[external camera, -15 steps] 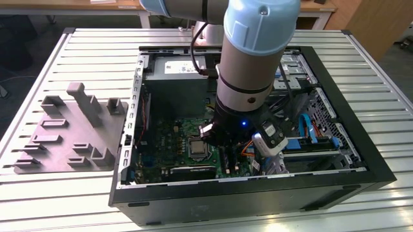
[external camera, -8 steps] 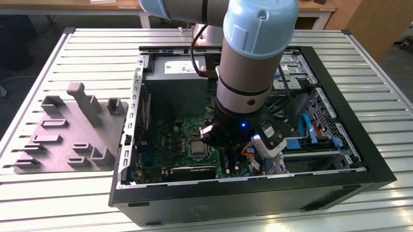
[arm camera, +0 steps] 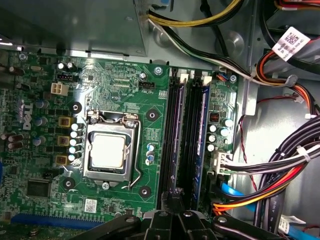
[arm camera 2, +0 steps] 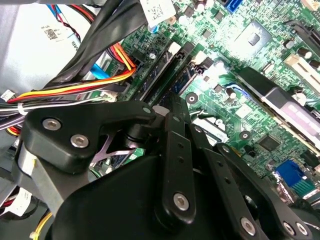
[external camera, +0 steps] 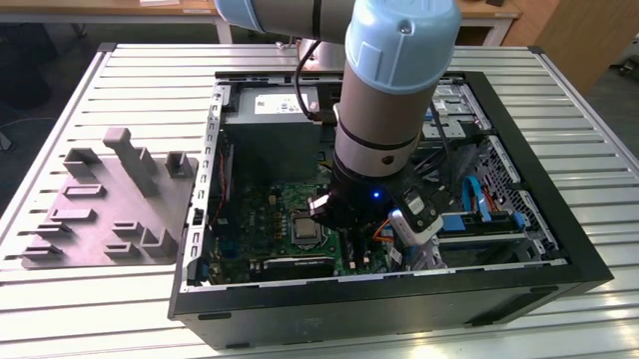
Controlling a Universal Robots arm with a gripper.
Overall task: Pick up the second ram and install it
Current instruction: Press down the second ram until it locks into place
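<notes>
In the first wrist view the second ram [arm camera: 176, 135], a long dark stick, lies in one of the black slots beside the processor socket. Another, bluer stick [arm camera: 204, 130] sits two slots over. My gripper [arm camera: 173, 194] is shut, its tips together right over the near end of the dark stick. I cannot tell whether they touch it. The second wrist view shows the gripper [arm camera 2: 170, 102] with its black linkage drawn in, pointing down at the same slots. In the exterior view the arm [external camera: 384, 112] reaches down into the open computer case.
Bundles of black, orange and yellow cables [arm camera: 280, 165] run close beside the slots. The processor socket [arm camera: 107, 150] is on the other side. The grey power-supply box [external camera: 269, 112] is at the case's far end. The grey fixture tray [external camera: 100, 217] lies at the exterior view's left.
</notes>
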